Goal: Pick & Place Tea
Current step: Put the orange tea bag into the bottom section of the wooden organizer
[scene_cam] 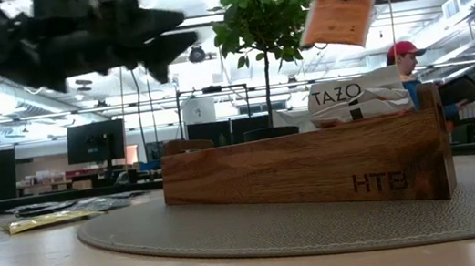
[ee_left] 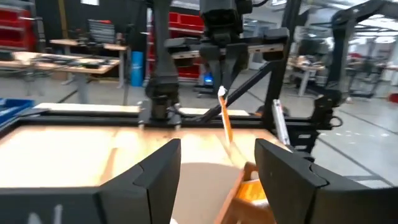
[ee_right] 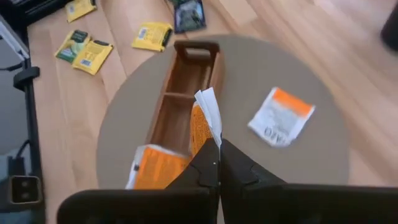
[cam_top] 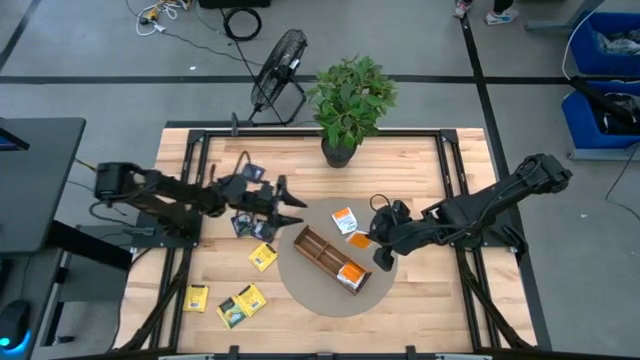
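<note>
My right end effector pinches an orange sachet above the tray; one sachet already sits inside. Left end effector hangs half open; many sachets remain loose.

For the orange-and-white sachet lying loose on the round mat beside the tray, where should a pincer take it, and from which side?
The orange-and-white sachet lies flat on the round mat, so probably come straight down and pinch one free edge, likely the one away from the wooden tray. The right pincer already holds another sachet; the left pincer is open.
</note>
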Robot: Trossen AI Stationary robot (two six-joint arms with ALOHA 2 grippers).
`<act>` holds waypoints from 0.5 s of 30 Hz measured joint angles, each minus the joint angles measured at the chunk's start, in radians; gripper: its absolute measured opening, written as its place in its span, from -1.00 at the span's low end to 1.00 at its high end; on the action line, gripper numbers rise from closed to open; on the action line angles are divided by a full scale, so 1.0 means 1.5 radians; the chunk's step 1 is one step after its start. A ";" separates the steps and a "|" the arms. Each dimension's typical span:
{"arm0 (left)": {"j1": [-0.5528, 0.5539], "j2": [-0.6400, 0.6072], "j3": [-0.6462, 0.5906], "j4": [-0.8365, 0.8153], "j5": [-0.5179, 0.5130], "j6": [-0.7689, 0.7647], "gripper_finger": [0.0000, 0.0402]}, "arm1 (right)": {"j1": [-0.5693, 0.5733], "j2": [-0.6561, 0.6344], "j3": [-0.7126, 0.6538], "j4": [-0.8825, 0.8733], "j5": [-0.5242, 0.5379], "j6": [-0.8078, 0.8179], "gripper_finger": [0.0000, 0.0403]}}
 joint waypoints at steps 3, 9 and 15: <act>0.000 -0.055 -0.039 -0.023 -0.042 0.005 0.04 | 0.003 0.007 0.000 0.001 -0.012 0.043 -1.00; -0.001 -0.142 -0.073 -0.119 -0.139 0.054 0.04 | 0.019 0.034 0.000 0.007 -0.013 0.125 -1.00; -0.001 -0.200 -0.072 -0.209 -0.148 0.062 0.04 | 0.027 0.091 0.011 0.004 -0.022 0.142 -1.00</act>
